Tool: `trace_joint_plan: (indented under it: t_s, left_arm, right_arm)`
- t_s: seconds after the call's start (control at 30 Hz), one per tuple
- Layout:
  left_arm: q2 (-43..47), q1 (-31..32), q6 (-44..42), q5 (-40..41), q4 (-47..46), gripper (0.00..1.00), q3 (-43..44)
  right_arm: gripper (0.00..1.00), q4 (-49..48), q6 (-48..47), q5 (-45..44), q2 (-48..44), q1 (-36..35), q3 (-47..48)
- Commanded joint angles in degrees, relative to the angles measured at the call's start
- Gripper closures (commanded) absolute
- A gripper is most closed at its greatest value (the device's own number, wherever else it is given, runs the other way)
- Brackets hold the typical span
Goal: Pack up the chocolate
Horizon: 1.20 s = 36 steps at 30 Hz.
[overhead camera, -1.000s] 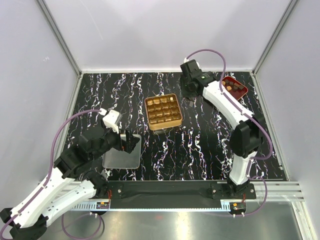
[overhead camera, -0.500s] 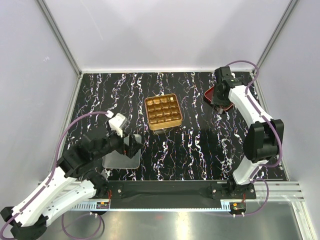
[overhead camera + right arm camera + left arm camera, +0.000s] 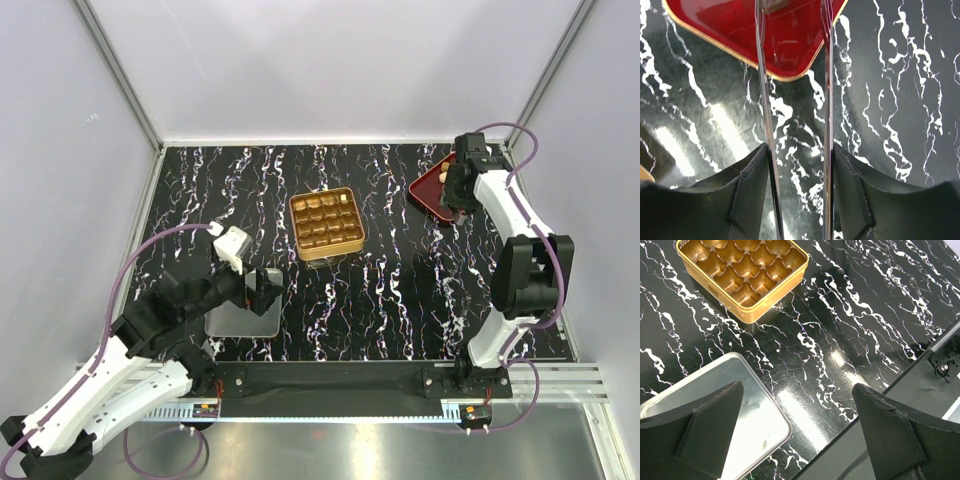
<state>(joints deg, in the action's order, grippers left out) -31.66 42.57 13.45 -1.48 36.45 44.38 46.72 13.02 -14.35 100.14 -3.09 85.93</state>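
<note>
Right gripper (image 3: 792, 20) is over the near corner of the red tray (image 3: 428, 190) at far right of the table (image 3: 400, 280), thin tines parted with tray showing between them. Chocolate (image 3: 446, 166) sits in that tray; one brown piece (image 3: 774, 5) lies just beside the left tine. Tine tips are cut off by the frame edge, so contact is unclear, but nothing looks gripped. Gold tin (image 3: 325, 223) is mid-table, and the cells in view are empty but for a pale piece in one far cell. Left gripper (image 3: 800, 425) hangs spread wide, holding nothing, over the flat silver tray (image 3: 755, 415) near left.
</note>
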Motion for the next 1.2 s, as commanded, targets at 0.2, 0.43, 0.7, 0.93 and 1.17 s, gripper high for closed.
trace_joint_plan:
  t_s: [0.2,0.43,0.7,0.93,1.17]
  left_arm:
    - [-0.33,0.24,-1.15,-0.1,-1.9,0.01,0.09]
    - [-0.6,0.24,-1.32,0.16,-1.91,0.01,0.09]
    - [-1.56,0.15,-1.41,0.16,-1.99,0.01,0.18]
    - [-1.21,0.15,-1.5,0.33,-1.99,0.01,0.18]
    - [-1.04,0.15,-1.5,0.6,-2.08,0.01,0.18]
  right_arm:
    - [0.4,-6.82,-3.43,2.92,4.45,2.13,3.19]
    - [0.4,-9.1,-5.02,5.38,7.35,2.13,3.63]
    - [0.41,-9.37,-3.97,8.02,8.41,2.13,3.72]
    - [0.46,-8.75,-3.17,8.55,8.67,2.13,3.19]
    - [0.5,-5.5,-3.26,6.71,9.64,2.04,4.25]
